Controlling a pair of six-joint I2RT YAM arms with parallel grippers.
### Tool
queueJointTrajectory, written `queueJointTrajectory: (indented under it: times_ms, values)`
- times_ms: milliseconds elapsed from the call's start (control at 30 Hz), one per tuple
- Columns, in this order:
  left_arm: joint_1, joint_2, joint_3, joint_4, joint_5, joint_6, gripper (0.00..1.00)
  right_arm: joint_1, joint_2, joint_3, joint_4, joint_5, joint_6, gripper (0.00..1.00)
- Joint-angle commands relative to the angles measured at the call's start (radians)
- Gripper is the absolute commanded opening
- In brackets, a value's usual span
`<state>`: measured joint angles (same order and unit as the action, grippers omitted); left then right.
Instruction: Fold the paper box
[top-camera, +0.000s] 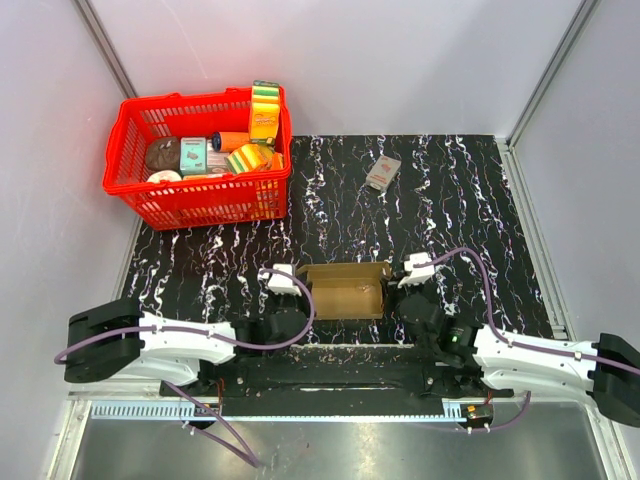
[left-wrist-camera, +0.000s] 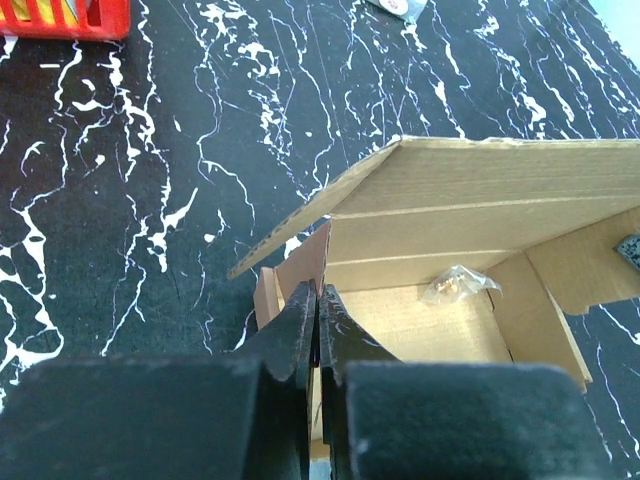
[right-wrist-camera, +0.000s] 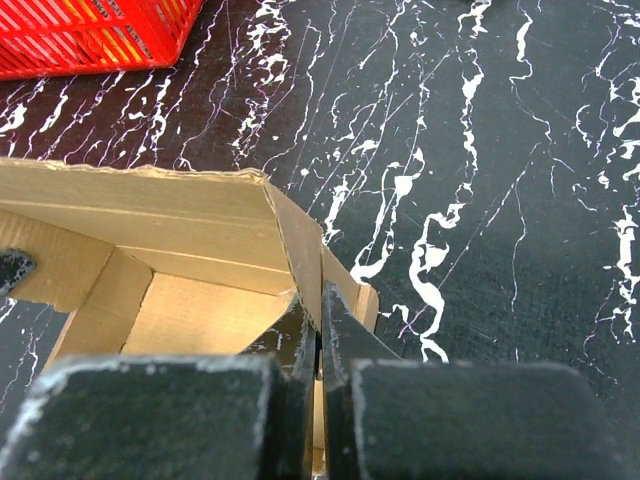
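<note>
The paper box (top-camera: 343, 288) is brown cardboard, half formed, lying open-topped on the black marbled table between the two arms. Its back flap (left-wrist-camera: 480, 185) stands tilted over the tray. My left gripper (left-wrist-camera: 318, 292) is shut on the upright left end wall (left-wrist-camera: 310, 255); in the top view this gripper (top-camera: 296, 292) sits at the box's left end. My right gripper (right-wrist-camera: 320, 306) is shut on the right end wall (right-wrist-camera: 300, 250), at the box's right end (top-camera: 392, 286). A small clear plastic bag (left-wrist-camera: 457, 285) lies inside on the box floor.
A red basket (top-camera: 200, 205) full of groceries stands at the back left. A small grey-and-red packet (top-camera: 382, 172) lies at the back, right of centre. Grey walls close in the table on three sides, and a metal rail (top-camera: 320, 380) runs along the near edge.
</note>
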<state>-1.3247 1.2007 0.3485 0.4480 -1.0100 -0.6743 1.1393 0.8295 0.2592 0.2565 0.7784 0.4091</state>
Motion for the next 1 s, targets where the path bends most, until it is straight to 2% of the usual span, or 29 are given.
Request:
queueJointTrajectory:
  times_ms: [0,233,500,633,767,967]
  values:
    - [-0.054,0.017,-0.009,-0.057,0.088,-0.093,0.00,0.050,0.037,0.008,-0.023,-0.099,0.123,0.00]
    - [-0.099,0.008,-0.009,-0.124,0.050,-0.143,0.00,0.103,0.114,0.023,-0.022,-0.042,0.174,0.01]
    - [-0.140,-0.007,-0.023,-0.221,-0.007,-0.225,0.00,0.180,0.117,0.035,-0.137,0.035,0.272,0.06]
    - [-0.153,-0.013,-0.022,-0.249,-0.022,-0.246,0.00,0.230,0.100,0.040,-0.183,0.079,0.296,0.13]
    - [-0.169,-0.012,-0.016,-0.284,-0.038,-0.260,0.00,0.260,0.082,0.060,-0.239,0.105,0.306,0.27]
    - [-0.199,0.017,0.017,-0.341,-0.078,-0.271,0.00,0.287,0.025,0.086,-0.332,0.122,0.312,0.33]
